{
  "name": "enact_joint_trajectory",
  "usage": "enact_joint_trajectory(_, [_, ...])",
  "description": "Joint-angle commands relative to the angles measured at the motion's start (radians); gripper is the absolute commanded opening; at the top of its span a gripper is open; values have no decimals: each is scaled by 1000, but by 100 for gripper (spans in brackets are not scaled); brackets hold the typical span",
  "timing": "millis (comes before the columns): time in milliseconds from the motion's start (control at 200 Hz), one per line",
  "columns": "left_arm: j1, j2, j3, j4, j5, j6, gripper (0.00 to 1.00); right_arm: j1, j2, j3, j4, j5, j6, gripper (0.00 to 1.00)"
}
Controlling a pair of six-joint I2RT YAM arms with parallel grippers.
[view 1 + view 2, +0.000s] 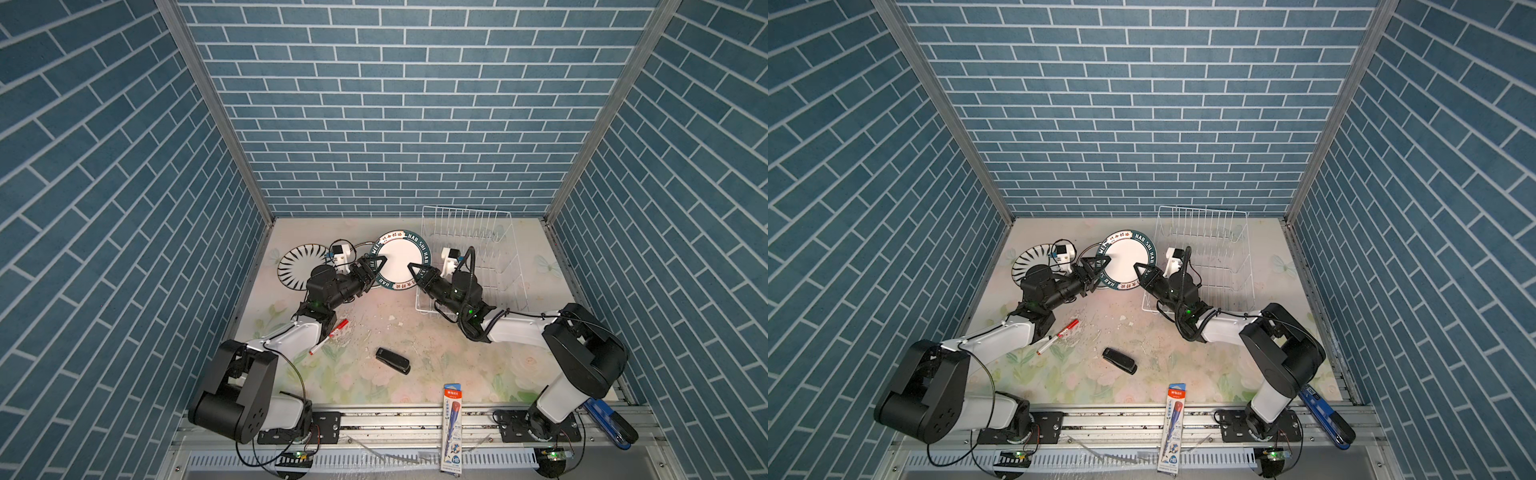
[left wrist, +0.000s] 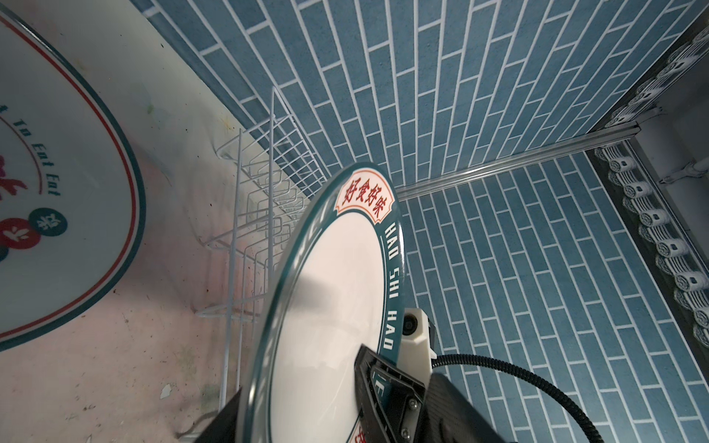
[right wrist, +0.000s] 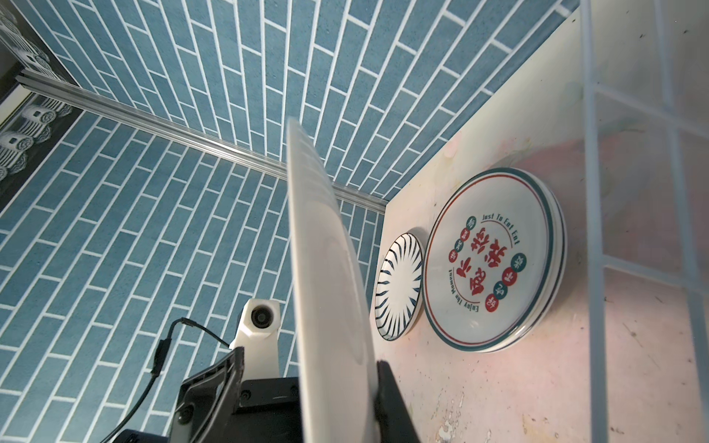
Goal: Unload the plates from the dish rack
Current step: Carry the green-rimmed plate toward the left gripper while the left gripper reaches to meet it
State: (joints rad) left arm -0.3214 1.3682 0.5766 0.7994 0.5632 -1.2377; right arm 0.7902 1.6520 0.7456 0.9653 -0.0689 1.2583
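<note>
Round white green-rimmed ceramic plate point(image 1: 401, 259) tilted midair: R fingers point(image 1: 417, 270) clamp its rim; L fingers point(image 1: 374, 261) spread astride opposite rim.

Green-rim plate point(image 2: 392, 264): "HAO SHI HAO". Flat plate point(image 3: 495, 264): "Just To Eat Eat", "Enjoy The Moment". Pencil pack point(image 1: 453, 432): "HB".

I run a left arm point(image 1: 291, 338) and a right arm point(image 1: 519, 330), both smooth white shells between bulky black joint housings. The left gripper point(image 1: 379, 270) and right gripper point(image 1: 412, 268) are black with triangular fingers, each beside a white camera block point(image 1: 450, 257). A ribbed black cable point(image 1: 496, 320) lines the right arm. Green lights point(image 1: 470, 311) glow near both wrists, and the black base plates point(image 1: 299, 430) show screws.
</note>
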Motion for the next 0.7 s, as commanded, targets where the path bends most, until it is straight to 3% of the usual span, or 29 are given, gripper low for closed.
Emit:
enact_joint_trajectory(0, [-7,7,0,27,10,12,62,1,0,39,95,-44,49,0])
enact_joint_trajectory(695, [-7,7,-7,29,7,12,19,-1,6,33,110,-51,53,0])
